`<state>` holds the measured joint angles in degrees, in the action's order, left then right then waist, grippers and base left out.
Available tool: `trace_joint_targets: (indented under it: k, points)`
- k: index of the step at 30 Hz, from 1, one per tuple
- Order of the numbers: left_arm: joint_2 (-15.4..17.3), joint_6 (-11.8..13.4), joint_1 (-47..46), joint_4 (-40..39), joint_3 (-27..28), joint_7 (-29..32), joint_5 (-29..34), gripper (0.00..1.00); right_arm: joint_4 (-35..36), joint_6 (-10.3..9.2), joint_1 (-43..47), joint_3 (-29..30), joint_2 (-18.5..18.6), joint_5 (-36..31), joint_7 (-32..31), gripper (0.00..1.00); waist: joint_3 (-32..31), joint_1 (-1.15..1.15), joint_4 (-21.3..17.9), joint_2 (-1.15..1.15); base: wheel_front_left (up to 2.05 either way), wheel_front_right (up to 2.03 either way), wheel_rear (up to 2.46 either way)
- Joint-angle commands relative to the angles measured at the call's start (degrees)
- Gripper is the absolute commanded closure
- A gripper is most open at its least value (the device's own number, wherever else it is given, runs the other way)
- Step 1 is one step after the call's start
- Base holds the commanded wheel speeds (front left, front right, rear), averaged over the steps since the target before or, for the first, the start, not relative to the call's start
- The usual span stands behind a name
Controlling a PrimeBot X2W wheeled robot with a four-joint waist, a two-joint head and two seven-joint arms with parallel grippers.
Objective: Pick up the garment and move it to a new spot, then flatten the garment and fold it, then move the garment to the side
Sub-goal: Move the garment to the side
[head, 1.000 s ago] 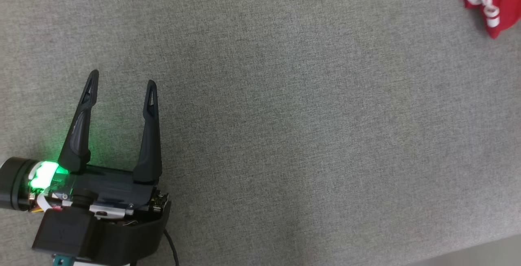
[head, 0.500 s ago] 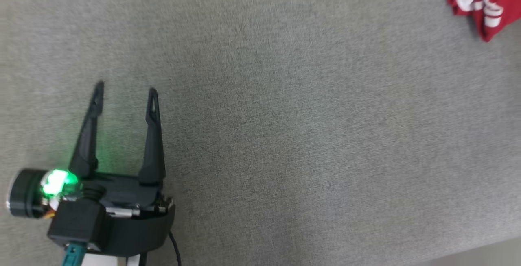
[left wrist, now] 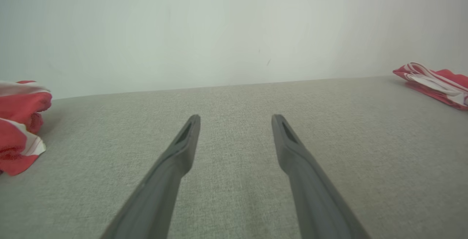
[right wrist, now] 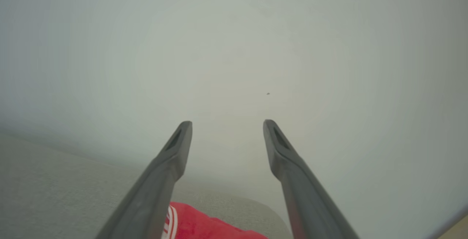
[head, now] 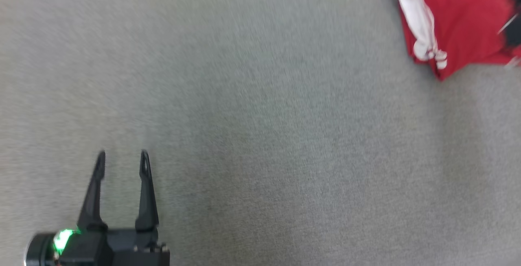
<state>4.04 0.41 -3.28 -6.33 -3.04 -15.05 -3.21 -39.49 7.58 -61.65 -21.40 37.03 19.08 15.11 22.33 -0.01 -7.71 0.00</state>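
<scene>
Prongs of the left gripper (head: 122,157) — 2 long dark tapered fingers — stand well apart with nothing between them, pointing to 12 o'clock over the grey woven fabric surface (head: 260,136). In the head view this gripper sits at 7 o'clock, with a small green light (head: 63,239) glowing at its base. Its wrist view shows a pale plain wall (left wrist: 234,27) rising behind the surface's far edge.

The right gripper (right wrist: 227,123) is likewise spread, its 2 dark fingers bare at the tips and aimed at the pale wall. At 6 o'clock in its wrist view, below the finger bases, lies the red fabric garment with white striped trim (right wrist: 208,230). Neither finger touches the cloth.

In the head view the garment rests on the grey surface at 2 o'clock, well apart from the left gripper, with its white trim bunched along its 9 o'clock side. A dark blurred shape (head: 513,34) overlaps its 3 o'clock edge — too smeared to identify. In the left wrist view the garment lies low at 3 o'clock near the wall. A second red-and-white crumpled cloth bundle (left wrist: 20,129) sits at 9 o'clock, well apart from it.
</scene>
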Motion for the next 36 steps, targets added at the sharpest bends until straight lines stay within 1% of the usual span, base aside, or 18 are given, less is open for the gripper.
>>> trace_joint_targets:
  k: [1, 4, 8, 13, 16, 21, 25, 27, 33, 36]
  points:
    - [-0.31, 0.05, 1.51, 0.53, 0.18, -0.18, -0.32, 0.00, 1.46, -0.12, 3.21, 1.05, -0.85, -0.09, -0.01, 0.00, -7.73, 0.01, 3.26, 0.00, 0.00, 0.00, 0.00]
    - [-0.63, 0.61, 3.61, 1.48, 0.78, -0.18, -0.84, 0.00, 6.35, -0.13, 11.36, 5.87, -3.54, 0.60, -0.01, 0.00, -10.62, 0.01, 4.68, 0.00, 0.00, 0.00, 0.00]
    - [-0.94, 0.14, 4.92, 3.65, 0.63, -0.18, -1.40, 0.00, 12.09, -0.12, 23.06, 12.93, -7.65, -0.37, -0.01, 0.00, -13.45, 0.01, 6.81, 0.00, 0.00, 0.00, 0.00]
    - [-1.13, 0.37, 6.16, 5.23, 0.06, -0.18, -1.72, 0.00, 17.66, -0.12, 35.34, 21.46, -13.79, -1.53, 0.00, 0.00, -15.35, 0.01, 8.49, 0.00, 0.00, 0.00, 0.00]
    - [-1.14, 0.13, 6.37, 6.29, 0.17, -0.18, -1.71, 0.00, 20.40, -0.12, 41.03, 24.73, -17.45, -2.53, 0.00, 0.00, -16.00, 0.01, 8.99, 0.00, 0.00, 0.00, 0.00]
    - [-1.18, -0.36, 6.59, 7.88, 0.73, -0.18, -1.88, 0.00, 23.72, -0.12, 48.41, 26.33, -22.12, -4.41, 0.00, 0.00, -16.88, 0.01, 8.94, 0.00, 0.00, 0.00, 0.00]
    - [-1.19, -0.43, 6.32, 9.13, 0.65, -0.18, -2.38, 0.00, 26.00, -0.12, 52.40, 25.56, -24.74, -5.74, 0.00, 0.00, -17.48, 0.01, 8.83, 0.00, 0.00, 0.00, 0.00]
    - [-1.19, -0.53, 6.14, 9.94, 0.46, -0.18, -2.45, 0.00, 26.93, -0.12, 54.26, 25.56, -26.67, -6.21, 0.00, 0.00, -17.89, 0.01, 8.86, 0.00, 0.00, 0.00, 0.00]
    - [-1.18, 0.09, 6.10, 12.19, 0.03, -0.18, -2.87, 0.00, 27.62, -0.12, 59.08, 25.62, -31.23, -8.09, 0.00, 0.00, -19.49, 0.01, 9.17, 0.00, 0.00, 0.00, 0.00]
    - [-1.19, 0.23, 6.01, 12.92, -0.38, -0.18, -3.06, 0.00, 27.34, -0.12, 60.73, 24.88, -32.35, -8.59, 0.01, 0.00, -20.02, 0.01, 9.33, 0.00, 0.00, 0.00, 0.00]
